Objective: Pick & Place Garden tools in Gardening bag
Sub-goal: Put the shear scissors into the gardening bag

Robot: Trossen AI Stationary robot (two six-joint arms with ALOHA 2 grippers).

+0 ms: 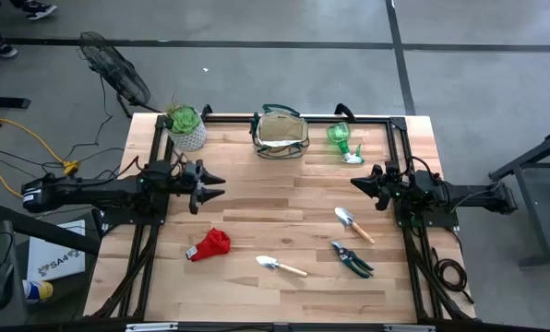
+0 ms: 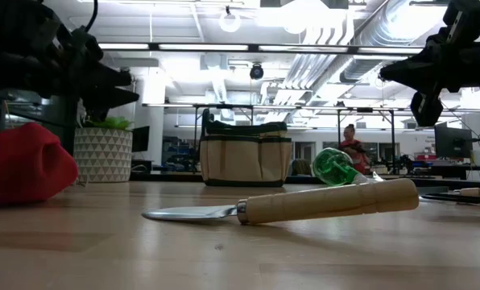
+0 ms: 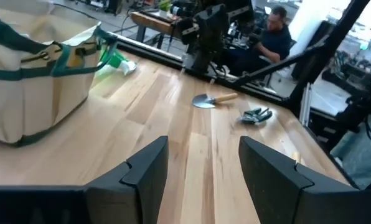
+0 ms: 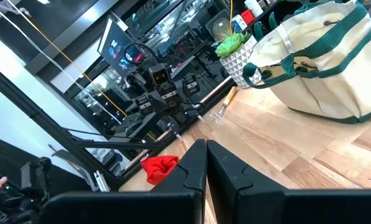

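Wooden tabletop (image 1: 257, 212): nothing is in the bag (image 1: 280, 135), which stands at the far middle. The left gripper (image 1: 210, 185), jaws spread and empty, is nearest the red cloth (image 1: 210, 244). The right gripper (image 1: 358, 183), clenched on nothing, hovers just beyond a trowel (image 1: 353, 224) lying diagonally. No legible writing on the tools.

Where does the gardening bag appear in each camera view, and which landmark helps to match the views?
High view: gardening bag at the table's far edge, centre.
Low view: bag in the middle distance, centre.
Left wrist view: bag fills the left side.
Right wrist view: bag at upper right.
Shared landmark: the white plant pot beside the bag; absent from the left wrist view.
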